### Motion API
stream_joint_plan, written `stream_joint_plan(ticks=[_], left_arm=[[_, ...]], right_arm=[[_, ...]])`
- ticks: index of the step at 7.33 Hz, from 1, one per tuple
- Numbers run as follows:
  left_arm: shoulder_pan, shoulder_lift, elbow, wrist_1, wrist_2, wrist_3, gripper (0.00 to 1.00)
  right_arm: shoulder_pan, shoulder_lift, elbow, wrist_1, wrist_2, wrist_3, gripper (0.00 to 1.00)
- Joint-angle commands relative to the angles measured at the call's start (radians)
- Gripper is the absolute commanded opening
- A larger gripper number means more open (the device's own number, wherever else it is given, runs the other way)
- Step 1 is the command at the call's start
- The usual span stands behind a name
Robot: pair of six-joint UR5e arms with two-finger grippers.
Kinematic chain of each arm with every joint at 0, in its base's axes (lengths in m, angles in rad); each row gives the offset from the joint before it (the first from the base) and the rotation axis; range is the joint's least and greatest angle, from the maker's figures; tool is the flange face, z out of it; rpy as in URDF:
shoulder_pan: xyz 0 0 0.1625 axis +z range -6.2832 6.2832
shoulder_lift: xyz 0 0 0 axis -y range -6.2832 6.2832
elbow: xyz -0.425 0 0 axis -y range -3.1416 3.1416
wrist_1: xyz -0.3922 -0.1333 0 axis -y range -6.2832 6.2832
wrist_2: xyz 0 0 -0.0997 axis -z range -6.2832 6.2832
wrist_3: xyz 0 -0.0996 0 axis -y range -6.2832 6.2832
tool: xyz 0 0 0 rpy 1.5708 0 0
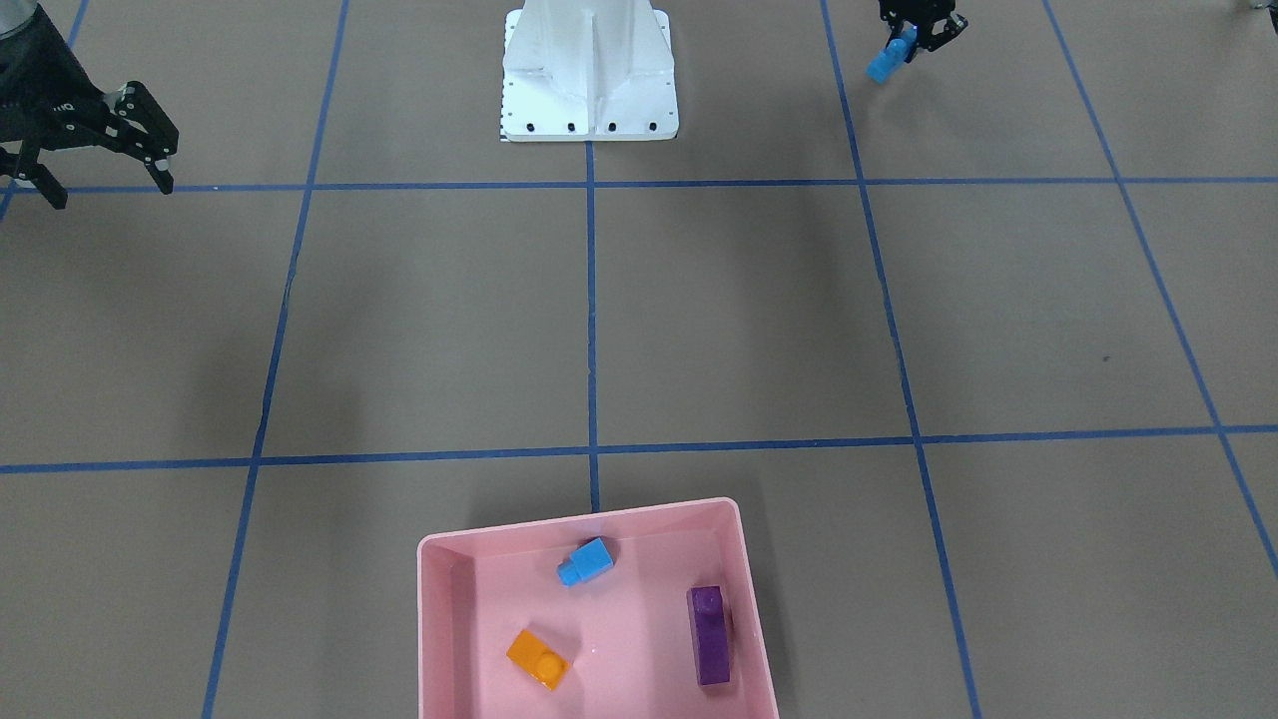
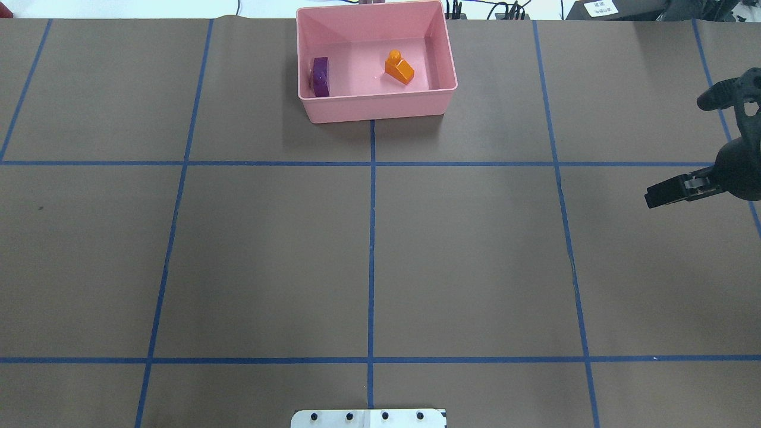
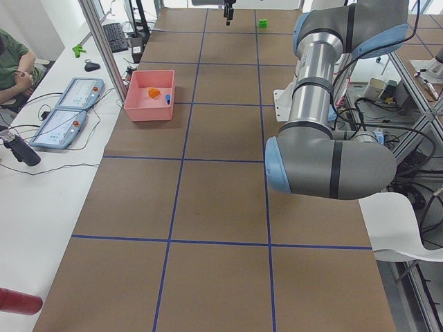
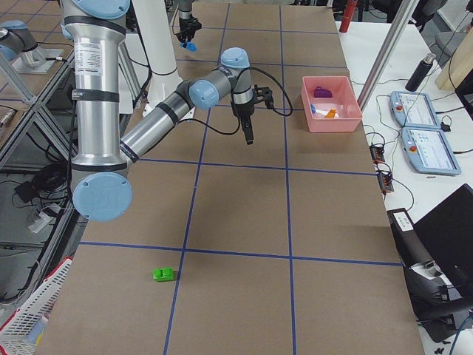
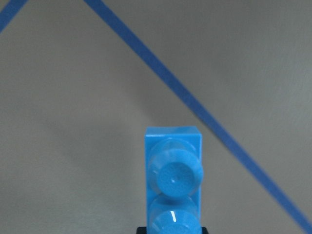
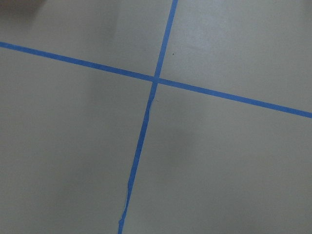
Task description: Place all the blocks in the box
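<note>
— Exterior front-facing: what's in the pink box (image 1: 439, 639)?
— One small blue brick (image 1: 586, 562), one orange brick (image 1: 538, 658), one purple brick (image 1: 710, 635), none touching.
— Grippers?
— The left gripper (image 1: 921, 40) clamps the long blue brick (image 1: 889, 60); the right gripper (image 1: 108, 190) has its jaws apart. The green brick (image 4: 164, 274) lies on the table (image 4: 236, 222), well away.

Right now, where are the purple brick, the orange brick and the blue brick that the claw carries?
purple block (image 1: 710, 639), front-facing view, its top face.
orange block (image 1: 539, 659), front-facing view, its top.
long blue block (image 1: 886, 63), front-facing view, its free end.
</note>
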Motion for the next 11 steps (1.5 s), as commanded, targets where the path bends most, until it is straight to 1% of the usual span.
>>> stream_joint_plan(ticks=[1,2,3,4,6,7,8,9,11], left_arm=[[-0.157,-0.163,-0.01,0.002,-0.018,-0.097,0.0],[-0.203,-0.243,-0.01,0.002,-0.018,-0.199,0.0],[-0.267,-0.339,-0.009,0.006,-0.018,-0.232,0.0],[-0.342,-0.411,-0.003,0.008,-0.018,-0.234,0.0],[-0.517,-0.525,0.008,0.012,-0.018,-0.234,0.0],[-0.596,-0.542,0.01,0.029,-0.022,-0.234,0.0],[-0.684,-0.585,0.019,0.059,-0.06,-0.235,0.0],[-0.778,-0.649,0.052,0.113,-0.134,-0.235,0.0],[-0.932,-0.83,0.157,0.258,-0.258,-0.234,0.0]], right_arm=[[0.001,0.0,-0.001,0.0,0.0,0.0,0.99],[0.001,0.0,-0.001,0.0,0.0,0.0,0.99],[0.001,0.0,-0.004,0.0,0.0,-0.002,0.99],[0.001,0.0,-0.012,0.0,-0.001,-0.009,0.99],[0.002,-0.001,-0.014,0.0,0.002,-0.014,0.99],[0.004,-0.003,-0.012,0.0,0.003,-0.014,0.99],[0.005,-0.008,-0.012,0.002,0.005,-0.017,0.99],[0.014,-0.017,-0.012,0.0,0.005,-0.062,0.99],[0.059,-0.046,-0.014,-0.002,0.012,-0.15,0.99]])
